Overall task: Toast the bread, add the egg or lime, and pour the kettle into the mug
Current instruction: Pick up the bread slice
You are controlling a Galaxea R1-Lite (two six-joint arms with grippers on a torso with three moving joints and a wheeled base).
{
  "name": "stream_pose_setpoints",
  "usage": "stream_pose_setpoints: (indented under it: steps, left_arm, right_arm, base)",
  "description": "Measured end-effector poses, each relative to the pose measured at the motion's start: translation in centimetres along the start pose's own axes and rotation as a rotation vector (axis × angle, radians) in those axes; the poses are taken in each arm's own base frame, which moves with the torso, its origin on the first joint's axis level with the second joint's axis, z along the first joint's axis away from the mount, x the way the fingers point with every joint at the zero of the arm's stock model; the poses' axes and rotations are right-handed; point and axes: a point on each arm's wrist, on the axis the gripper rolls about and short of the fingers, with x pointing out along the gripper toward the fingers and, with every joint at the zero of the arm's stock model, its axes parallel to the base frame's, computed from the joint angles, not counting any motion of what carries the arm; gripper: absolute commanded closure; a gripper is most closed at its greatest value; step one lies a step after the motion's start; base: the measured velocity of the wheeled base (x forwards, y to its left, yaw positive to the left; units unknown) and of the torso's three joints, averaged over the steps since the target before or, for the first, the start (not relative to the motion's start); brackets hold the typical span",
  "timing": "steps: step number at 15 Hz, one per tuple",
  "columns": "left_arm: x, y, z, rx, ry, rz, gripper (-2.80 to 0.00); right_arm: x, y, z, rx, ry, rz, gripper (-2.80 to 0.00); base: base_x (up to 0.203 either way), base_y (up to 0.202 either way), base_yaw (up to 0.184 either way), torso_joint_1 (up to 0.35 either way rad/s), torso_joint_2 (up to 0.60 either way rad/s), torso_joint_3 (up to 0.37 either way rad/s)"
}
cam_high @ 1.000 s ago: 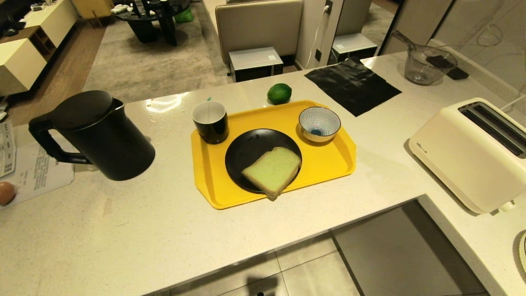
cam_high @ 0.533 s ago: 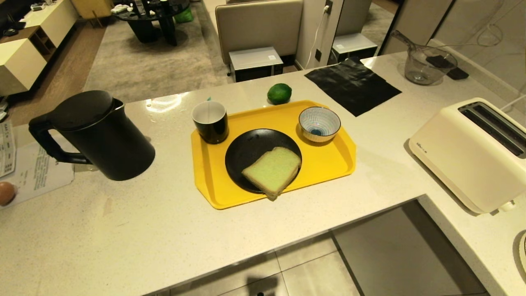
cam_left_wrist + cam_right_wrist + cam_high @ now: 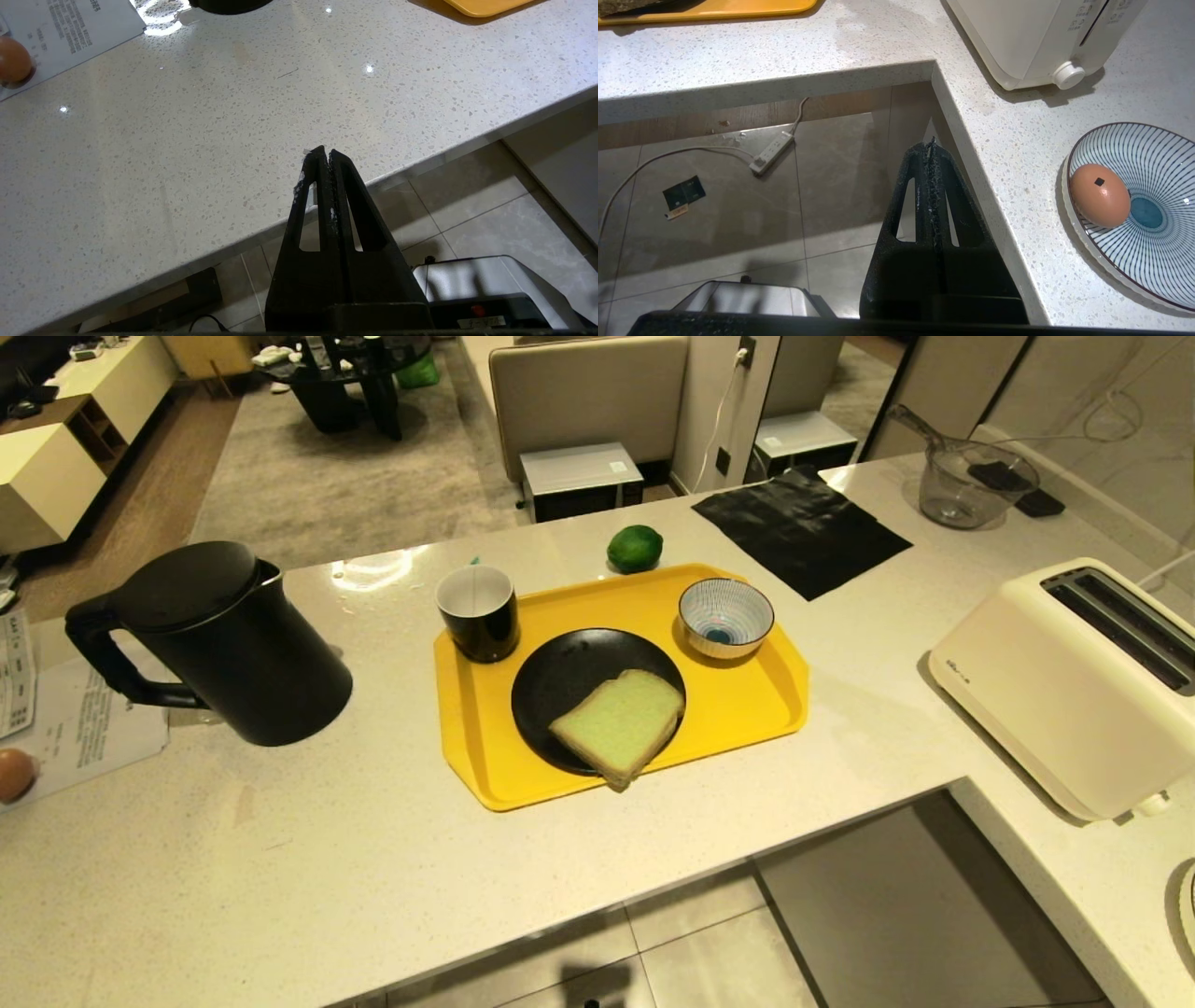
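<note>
The pale green bread (image 3: pixel 618 723) lies on a black plate (image 3: pixel 565 677) on the yellow tray (image 3: pixel 747 709). The black mug (image 3: pixel 478 611) stands at the tray's far left corner, and the lime (image 3: pixel 635 548) sits on the counter just behind the tray. Well to the left stands the black kettle (image 3: pixel 205 644), handle pointing left. A salmon-pink egg (image 3: pixel 1099 196) rests in a striped dish (image 3: pixel 1157 140) near the toaster. My left gripper (image 3: pixel 325 151) is shut and empty at the counter's front edge. My right gripper (image 3: pixel 930 145) is shut and empty over the floor beside the counter's inner corner.
A cream toaster (image 3: pixel 1074 681) stands at the right, slots up. A striped bowl (image 3: pixel 725 616) sits on the tray. Behind lie a black mat (image 3: pixel 801 527) and a glass jug (image 3: pixel 971 481). A darker brown egg (image 3: pixel 14 775) lies on papers (image 3: pixel 84 728) at the far left.
</note>
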Motion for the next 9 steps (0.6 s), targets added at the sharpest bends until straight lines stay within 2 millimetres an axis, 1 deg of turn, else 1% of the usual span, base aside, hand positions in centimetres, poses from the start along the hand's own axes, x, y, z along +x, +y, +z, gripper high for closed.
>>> stream_pose_setpoints:
  steps: [4, 9]
  left_arm:
    - [0.0, 0.06, 0.03, -0.105, -0.002, 0.026, 0.0]
    - [0.0, 0.07, 0.05, -0.112, -0.004, 0.027, 0.0]
  right_arm:
    - [0.0, -0.03, 0.0, 0.021, 0.001, -0.015, 0.0]
    - [-0.01, -0.09, 0.42, 0.032, -0.041, -0.033, 0.0]
  base:
    - [0.0, 0.0, 0.0, 0.0, 0.0, 0.0]
    - [0.0, 0.0, 0.0, 0.0, 0.0, 0.0]
